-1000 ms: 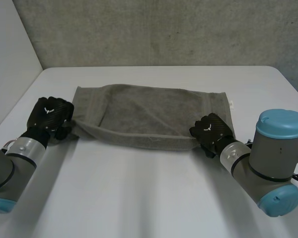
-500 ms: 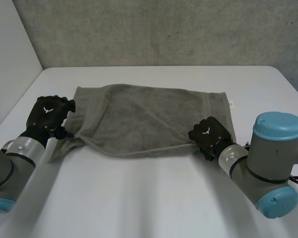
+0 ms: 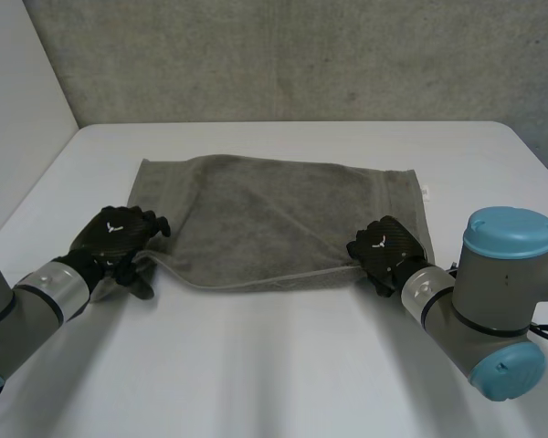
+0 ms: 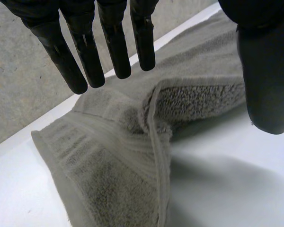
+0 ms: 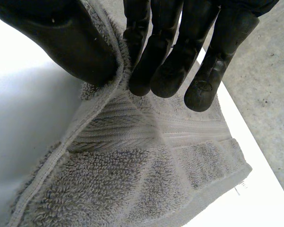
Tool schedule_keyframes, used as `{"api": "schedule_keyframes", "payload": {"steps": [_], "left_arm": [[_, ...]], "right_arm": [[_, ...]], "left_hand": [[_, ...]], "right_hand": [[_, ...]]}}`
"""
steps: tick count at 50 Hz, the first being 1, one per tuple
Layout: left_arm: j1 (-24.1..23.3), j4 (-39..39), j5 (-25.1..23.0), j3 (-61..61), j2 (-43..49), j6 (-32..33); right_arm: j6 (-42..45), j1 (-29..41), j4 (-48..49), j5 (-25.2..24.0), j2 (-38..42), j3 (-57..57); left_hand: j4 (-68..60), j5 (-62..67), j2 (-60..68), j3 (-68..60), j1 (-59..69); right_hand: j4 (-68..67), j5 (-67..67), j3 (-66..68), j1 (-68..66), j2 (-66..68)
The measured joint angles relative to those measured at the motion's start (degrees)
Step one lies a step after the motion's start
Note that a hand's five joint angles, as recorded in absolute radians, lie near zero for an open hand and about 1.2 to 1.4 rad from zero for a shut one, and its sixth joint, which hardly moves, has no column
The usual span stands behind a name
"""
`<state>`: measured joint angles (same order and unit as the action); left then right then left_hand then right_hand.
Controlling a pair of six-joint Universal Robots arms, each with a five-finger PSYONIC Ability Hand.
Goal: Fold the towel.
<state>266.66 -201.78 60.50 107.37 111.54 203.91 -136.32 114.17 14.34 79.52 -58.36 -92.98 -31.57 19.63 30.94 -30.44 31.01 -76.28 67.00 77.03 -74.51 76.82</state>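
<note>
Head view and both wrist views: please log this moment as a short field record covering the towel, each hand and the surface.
cloth: grey terry towel, spread lengthwise, near-left corner rumpled
surface: white table
left hand: black left hand over the towel's near-left corner, fingers straight, holding nothing
right hand: black right hand at the towel's near-right corner, thumb and fingers pinching the hem
fold: near edge lies apart from the far edge
</note>
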Motion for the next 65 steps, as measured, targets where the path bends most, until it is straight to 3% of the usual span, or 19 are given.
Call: {"api": "schedule_keyframes", "payload": {"steps": [9, 15, 23, 27, 35, 44, 53, 56, 62, 65], "left_arm": [[-0.21, -7.22, 6.43, -0.01, 3.30, 1.25], [-0.66, -12.51, 9.87, -1.22, 6.73, 1.06], [-1.29, -12.21, 10.23, -2.99, 9.14, 0.91], [-1.07, -11.40, 10.30, -3.34, 8.52, 0.63], [1.73, -11.13, 10.48, -3.22, 6.07, -0.31], [3.72, -11.10, 10.22, -2.91, 5.63, -2.24], [2.91, -11.09, 10.00, -2.60, 5.72, -2.79], [2.74, -11.08, 10.01, -2.52, 5.72, -2.70], [2.70, -11.04, 10.03, -2.67, 5.67, -2.56], [2.69, -10.55, 10.02, -2.79, 5.44, -2.48]], "right_arm": [[0.00, 0.00, 0.01, -0.01, 0.01, 0.00], [-0.16, -0.01, 0.00, 0.00, -0.01, 0.01], [-0.74, -0.28, -0.06, 0.71, -0.25, 0.34], [-1.60, -0.68, -0.10, 2.03, -0.27, 0.79], [-4.66, -1.61, -0.33, 4.52, 0.31, 2.23], [-8.71, -2.67, -2.19, 5.09, 1.04, 3.62], [-14.09, -2.91, -10.99, 3.80, 2.61, 6.76], [-15.49, -2.94, -14.23, 3.04, 2.98, 7.78], [-16.21, -3.42, -16.23, 2.25, 2.92, 8.55], [-16.10, -4.13, -16.34, 2.13, 2.41, 8.84]], "left_hand": [[-0.26, 1.10, 0.42, -0.46, 0.34], [-24.75, 25.68, 25.08, -25.38, 25.12], [-45.92, 47.98, 46.33, -47.52, 46.16], [-45.97, 48.52, 46.55, -48.01, 46.17], [-45.97, 48.52, 46.55, -48.19, 46.43], [-45.97, 48.53, 46.55, -48.22, 46.73], [-45.97, 48.82, 46.55, -48.24, 46.73], [-45.97, 48.83, 46.55, -48.25, 46.73], [-45.97, 48.83, 46.55, -48.26, 46.73], [-45.97, 48.83, 46.55, -48.26, 46.73]], "right_hand": [[0.00, 0.00, 0.00, 0.00, 0.00], [0.00, 0.00, 0.00, 0.00, 0.00], [4.54, -5.20, -5.00, 3.45, -5.04], [15.37, -16.40, -16.57, 14.17, -16.40], [25.55, -27.23, -26.37, 24.56, -25.88], [26.63, -28.41, -27.68, 25.70, -26.92], [26.55, -27.61, -27.50, 25.05, -26.87], [25.24, -25.86, -25.86, 23.20, -25.85], [1.08, -1.46, -1.96, 0.21, -1.24], [-0.40, 0.06, -0.36, -0.11, -0.03]]}}
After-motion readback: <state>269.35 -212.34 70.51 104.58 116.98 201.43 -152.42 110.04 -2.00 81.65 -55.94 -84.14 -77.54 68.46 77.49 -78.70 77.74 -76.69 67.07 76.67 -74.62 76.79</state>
